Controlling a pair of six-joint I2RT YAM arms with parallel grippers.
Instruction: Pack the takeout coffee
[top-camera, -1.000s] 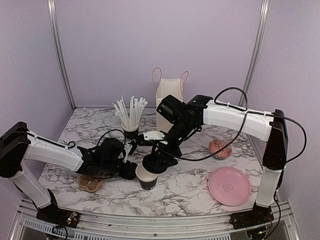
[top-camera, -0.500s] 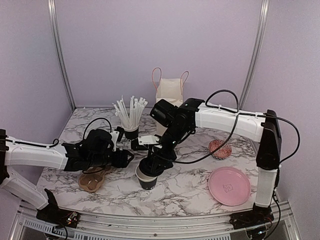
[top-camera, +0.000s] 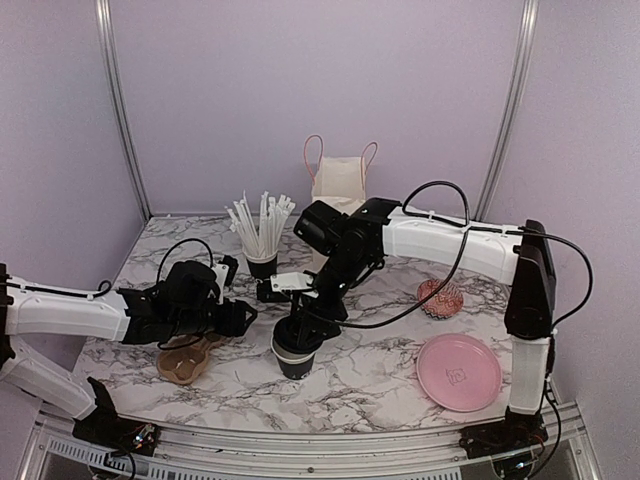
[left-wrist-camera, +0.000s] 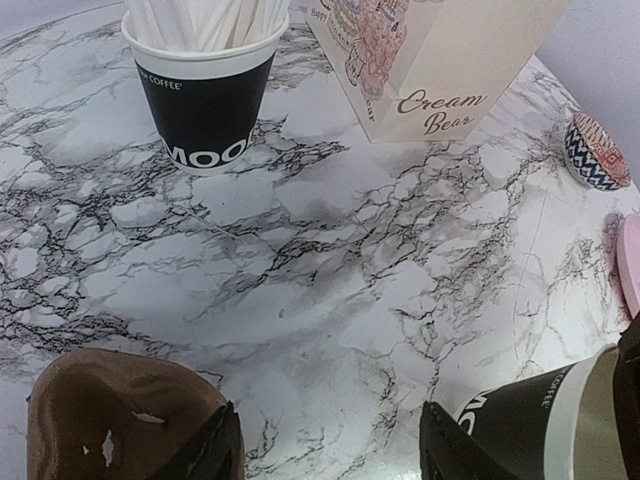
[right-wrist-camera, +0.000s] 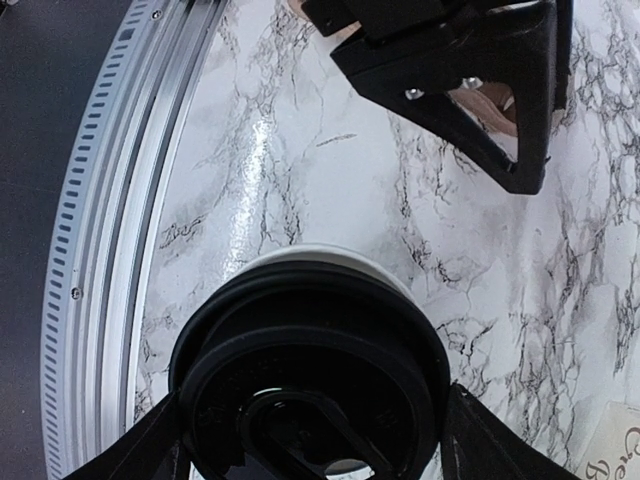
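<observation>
Right, the small black cup stands upright on the marble surface, front centre, just right of the brown cardboard tray. The right gripper reaches down onto it from above, closed on the round black lid. The right wrist view shows the lid pinched at two opposite sides, with the cup's white rim showing past its far edge. Cannot tell if the lid is seated or just above the rim.

The left gripper sits roughly level with the cup's top, on its left. Its jaws are spread with nothing between them, it is clear of the cup, and one finger is over the tray.

Handling, as a judgement:
- **Cup:** light paper with a thin wall, so it dents under a hard squeeze. The contents are hidden, so treat it as full and keep it upright.
- **Surface:** smooth marble, so the cup may slide or tip under an off-centre push.
- **Lid:** looks stiff. It probably needs an even downward press, with the cup braced from the side.
- **Grip point:** across the side wall, upper half just under the rolled rim, where the paper is stiffest. Not by the lid alone, as it could pop off.

The paper bag stands at the back, well apart, beside the straw cup.
</observation>
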